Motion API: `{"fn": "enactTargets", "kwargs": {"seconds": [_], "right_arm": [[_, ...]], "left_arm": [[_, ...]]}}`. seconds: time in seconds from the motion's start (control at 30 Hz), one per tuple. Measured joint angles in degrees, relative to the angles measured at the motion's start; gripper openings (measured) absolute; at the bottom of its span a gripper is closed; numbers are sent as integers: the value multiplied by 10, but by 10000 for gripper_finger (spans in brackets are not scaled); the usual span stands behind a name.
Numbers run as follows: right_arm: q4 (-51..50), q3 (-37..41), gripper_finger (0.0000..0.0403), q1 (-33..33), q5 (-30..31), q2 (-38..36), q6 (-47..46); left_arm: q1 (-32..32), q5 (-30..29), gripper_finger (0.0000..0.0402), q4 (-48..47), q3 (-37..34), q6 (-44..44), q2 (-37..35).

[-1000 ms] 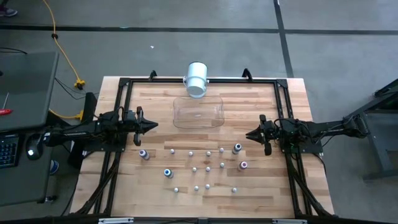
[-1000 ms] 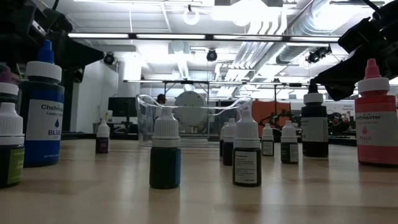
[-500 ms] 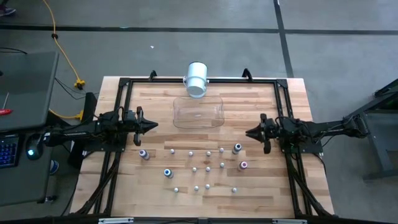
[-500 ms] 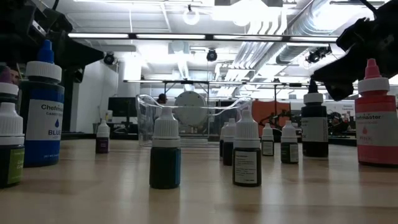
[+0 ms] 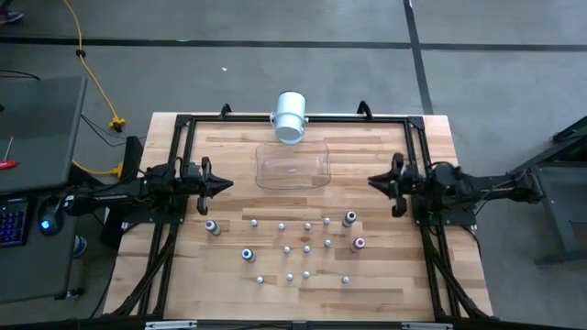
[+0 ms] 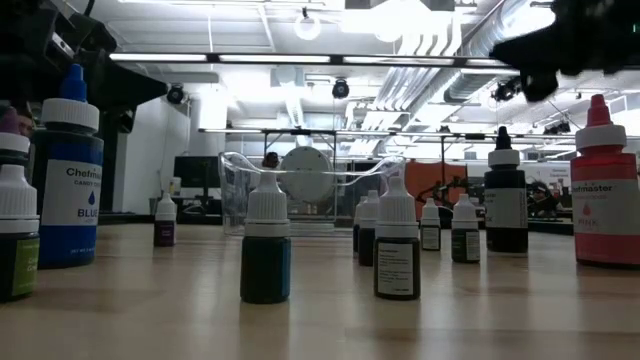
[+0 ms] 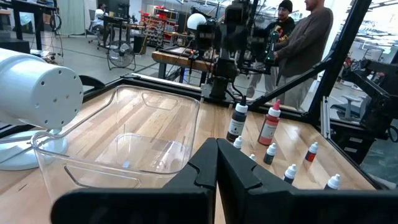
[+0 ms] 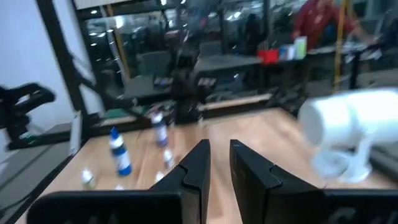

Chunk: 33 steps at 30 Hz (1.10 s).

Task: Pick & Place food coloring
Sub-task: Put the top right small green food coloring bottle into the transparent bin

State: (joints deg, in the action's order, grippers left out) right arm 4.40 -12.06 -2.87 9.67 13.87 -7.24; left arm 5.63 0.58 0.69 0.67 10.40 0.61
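Note:
The food coloring bottles stand upright on their bases in the near half of the table. Most are tiny and whitish. Bigger ones are blue, purple, pink and dark. In the low view the blue bottle and the pink bottle flank the small ones. My left gripper hovers shut at the left of the clear tub. My right gripper hangs above the table to the tub's right, with a narrow gap between its fingers, and holds nothing.
A white cylinder on a stand sits at the far edge behind the tub. A black frame borders the table. The wood between the grippers and the bottles is bare. People stand beyond the right side of the table.
My right gripper has risen and moved a little toward the far edge, away from the dark and pink bottles. In the low view it has climbed from beside the pink bottle's cap to the top of the picture. The bottles have not moved.

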Motion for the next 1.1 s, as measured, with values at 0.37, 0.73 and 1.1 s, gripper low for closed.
{"fn": "enactTargets", "kwargs": {"seconds": [0.37,0.73,1.1], "right_arm": [[-306,-309,46,0,29,73,35],[-593,-625,46,0,2,269,73],[-662,-744,46,0,-19,447,99]], "left_arm": [[0,0,1,0,0,0,0],[0,0,1,0,0,0,0],[0,0,1,0,0,0,0]]}}
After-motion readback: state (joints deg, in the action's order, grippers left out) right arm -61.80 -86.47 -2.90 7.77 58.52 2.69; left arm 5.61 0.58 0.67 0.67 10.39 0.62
